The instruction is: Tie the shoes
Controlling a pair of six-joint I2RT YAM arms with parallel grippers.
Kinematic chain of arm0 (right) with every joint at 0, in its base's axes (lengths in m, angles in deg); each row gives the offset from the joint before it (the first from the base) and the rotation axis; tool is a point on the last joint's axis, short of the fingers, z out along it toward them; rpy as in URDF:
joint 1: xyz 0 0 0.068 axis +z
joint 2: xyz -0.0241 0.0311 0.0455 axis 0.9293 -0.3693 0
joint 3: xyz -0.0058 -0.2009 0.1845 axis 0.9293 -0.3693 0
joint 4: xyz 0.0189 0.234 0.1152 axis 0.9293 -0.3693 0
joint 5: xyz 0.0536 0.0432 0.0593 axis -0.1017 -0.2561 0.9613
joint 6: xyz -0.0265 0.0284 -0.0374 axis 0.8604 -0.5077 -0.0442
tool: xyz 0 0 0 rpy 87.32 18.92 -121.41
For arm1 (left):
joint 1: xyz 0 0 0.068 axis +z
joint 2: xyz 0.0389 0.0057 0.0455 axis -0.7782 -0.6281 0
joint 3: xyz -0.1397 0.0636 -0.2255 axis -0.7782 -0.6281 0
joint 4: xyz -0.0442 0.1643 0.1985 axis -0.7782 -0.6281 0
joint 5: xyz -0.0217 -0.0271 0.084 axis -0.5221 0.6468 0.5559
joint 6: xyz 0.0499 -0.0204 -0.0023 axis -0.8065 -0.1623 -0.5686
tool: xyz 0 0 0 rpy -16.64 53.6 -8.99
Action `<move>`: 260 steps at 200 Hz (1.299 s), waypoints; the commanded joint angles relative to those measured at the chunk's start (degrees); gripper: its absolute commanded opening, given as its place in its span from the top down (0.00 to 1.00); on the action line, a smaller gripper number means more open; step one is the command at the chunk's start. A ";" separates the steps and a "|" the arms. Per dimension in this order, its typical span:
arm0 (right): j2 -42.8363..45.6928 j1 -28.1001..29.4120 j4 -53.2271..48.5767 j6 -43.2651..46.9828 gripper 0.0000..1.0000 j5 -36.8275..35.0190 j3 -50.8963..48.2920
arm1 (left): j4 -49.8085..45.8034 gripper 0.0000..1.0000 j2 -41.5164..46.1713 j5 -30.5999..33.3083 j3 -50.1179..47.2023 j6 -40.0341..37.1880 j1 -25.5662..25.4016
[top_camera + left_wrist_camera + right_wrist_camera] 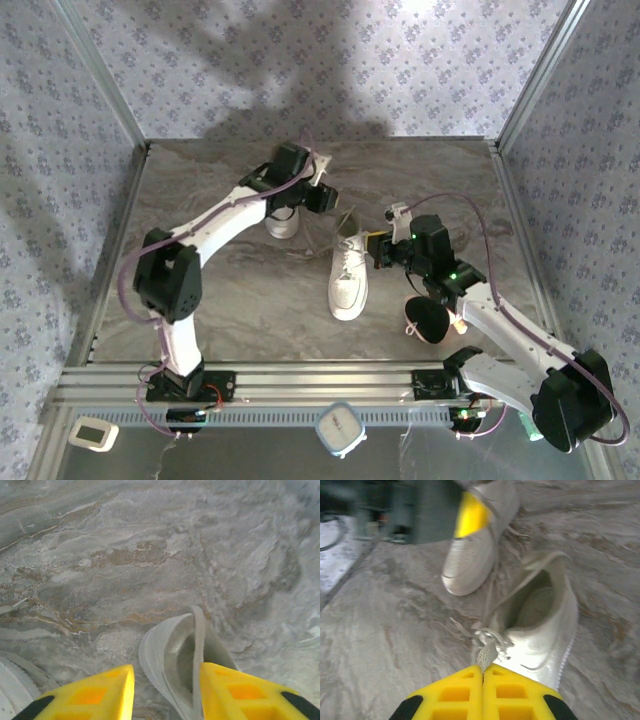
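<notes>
Two white shoes lie on the marbled table. The nearer shoe [348, 275] points toward the arms. My right gripper [376, 244] hovers at its lacing, shut on a short bit of white lace [488, 655] that rises from the knot of this shoe [540, 630]. The farther shoe [283, 222] lies partly under my left arm. My left gripper [322, 197] is by the nearer shoe's heel end. In the left wrist view the yellow fingers [105, 690] stand apart, with the shoe's heel [167, 647] and a flat white strip [198, 640] just inside the right finger. Nothing is pinched there.
A black-and-pink plush toy [430, 318] sits beside the right arm's forearm, right of the nearer shoe. Loose lace ends [345, 222] trail on the table between the two shoes. Patterned walls with metal frame posts [520, 100] close in the table [250, 300].
</notes>
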 commanded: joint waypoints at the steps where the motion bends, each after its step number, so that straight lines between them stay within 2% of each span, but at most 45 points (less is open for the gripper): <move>1: 0.58 0.29 -3.85 -4.66 1.00 -6.32 -2.05 | 7.71 0.65 4.07 -5.36 -6.70 6.29 -0.62; 33: 0.58 -0.02 -3.62 -5.78 1.00 -7.17 -3.68 | 9.93 0.66 6.08 -7.39 -12.42 8.58 -1.33; 91: -0.12 -0.34 -3.77 -5.70 1.00 -6.32 -3.42 | 16.46 0.65 5.22 -15.21 -17.27 13.38 -1.41; 178: -0.90 -0.60 -3.82 -5.59 1.00 -5.99 -3.07 | 20.98 0.65 7.24 -19.82 -23.51 14.59 -1.48; 260: -1.35 -0.60 -4.15 -5.30 1.00 -5.70 -2.63 | 22.74 0.64 5.86 -22.15 -23.13 15.07 -1.40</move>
